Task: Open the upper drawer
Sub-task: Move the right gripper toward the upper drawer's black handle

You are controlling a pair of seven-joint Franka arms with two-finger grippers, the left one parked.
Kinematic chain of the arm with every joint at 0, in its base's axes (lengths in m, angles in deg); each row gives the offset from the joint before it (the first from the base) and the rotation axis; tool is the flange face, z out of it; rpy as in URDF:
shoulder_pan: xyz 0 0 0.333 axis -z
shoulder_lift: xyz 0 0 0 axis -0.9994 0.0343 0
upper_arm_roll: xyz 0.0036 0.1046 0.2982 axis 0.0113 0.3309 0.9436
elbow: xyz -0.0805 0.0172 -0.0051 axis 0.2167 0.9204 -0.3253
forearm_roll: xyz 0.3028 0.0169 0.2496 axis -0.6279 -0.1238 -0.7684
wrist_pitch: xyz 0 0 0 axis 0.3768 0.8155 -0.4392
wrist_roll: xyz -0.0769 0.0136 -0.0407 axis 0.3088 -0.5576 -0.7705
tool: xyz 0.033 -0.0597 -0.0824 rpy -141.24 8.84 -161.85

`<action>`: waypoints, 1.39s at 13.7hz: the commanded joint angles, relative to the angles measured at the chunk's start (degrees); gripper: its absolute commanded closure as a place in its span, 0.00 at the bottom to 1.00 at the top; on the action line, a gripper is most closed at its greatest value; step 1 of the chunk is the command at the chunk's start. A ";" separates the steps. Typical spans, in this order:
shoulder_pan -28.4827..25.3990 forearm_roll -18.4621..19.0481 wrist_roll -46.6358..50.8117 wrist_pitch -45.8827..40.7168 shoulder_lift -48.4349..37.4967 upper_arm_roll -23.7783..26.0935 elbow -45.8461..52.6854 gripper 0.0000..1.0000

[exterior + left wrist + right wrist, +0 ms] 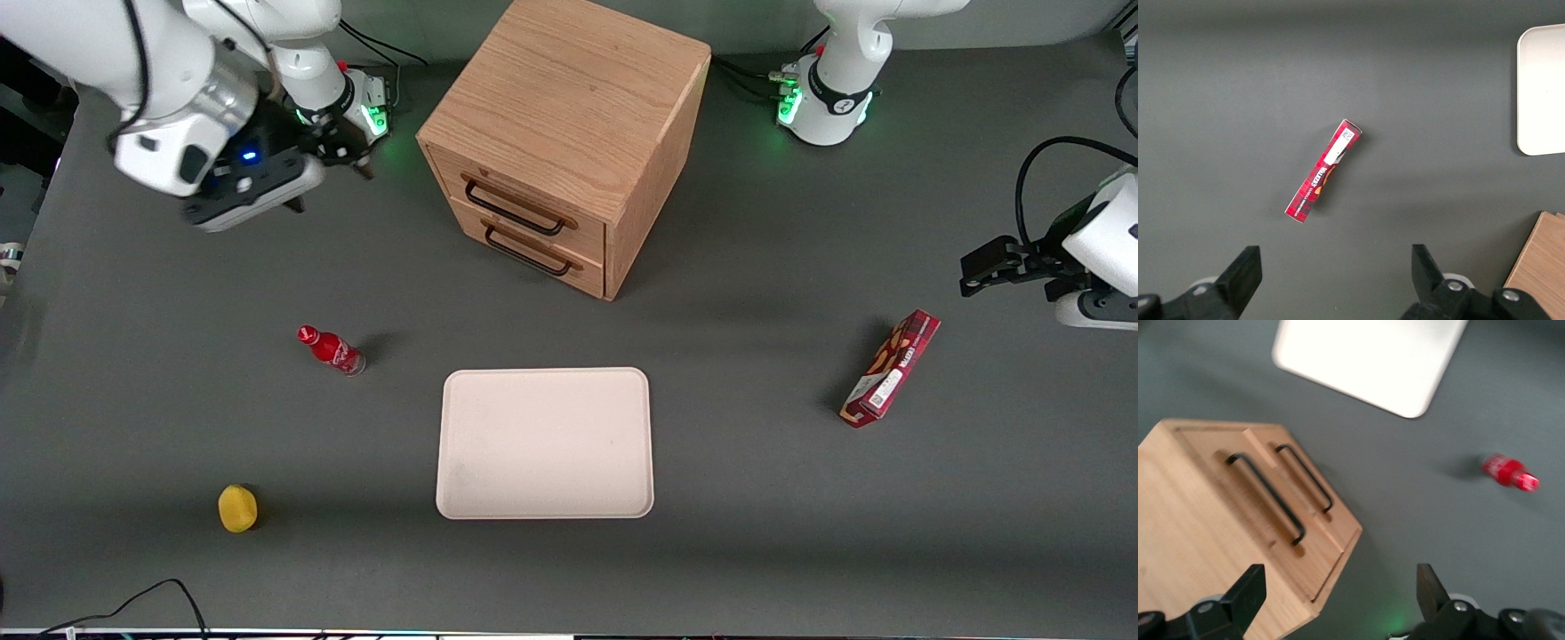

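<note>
The oak cube cabinet (569, 98) stands at the back middle of the table. Its upper drawer (533, 197) is shut, flush with the front, with a thin black wire handle (516, 209). The bottom drawer (542, 258) below it is shut too. In the right wrist view the upper drawer's handle (1268, 497) runs alongside the bottom drawer's handle (1305, 478). My right gripper (327, 178) hangs in the air beside the cabinet, toward the working arm's end, apart from it. It is open and empty (1340, 593), and one fingertip (1248, 590) shows over the cabinet's top.
A white tray (544, 442) lies nearer the front camera than the cabinet. A red bottle (331, 349) stands upright and a yellow object (237, 508) sits toward the working arm's end. A red box (891, 367) lies toward the parked arm's end.
</note>
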 commanded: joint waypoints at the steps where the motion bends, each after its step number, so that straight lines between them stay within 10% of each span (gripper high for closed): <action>1: 0.18 -2.91 -12.29 0.39 5.53 2.03 2.25 0.00; 19: -0.34 -6.35 -22.53 23.94 14.95 11.52 -18.39 0.00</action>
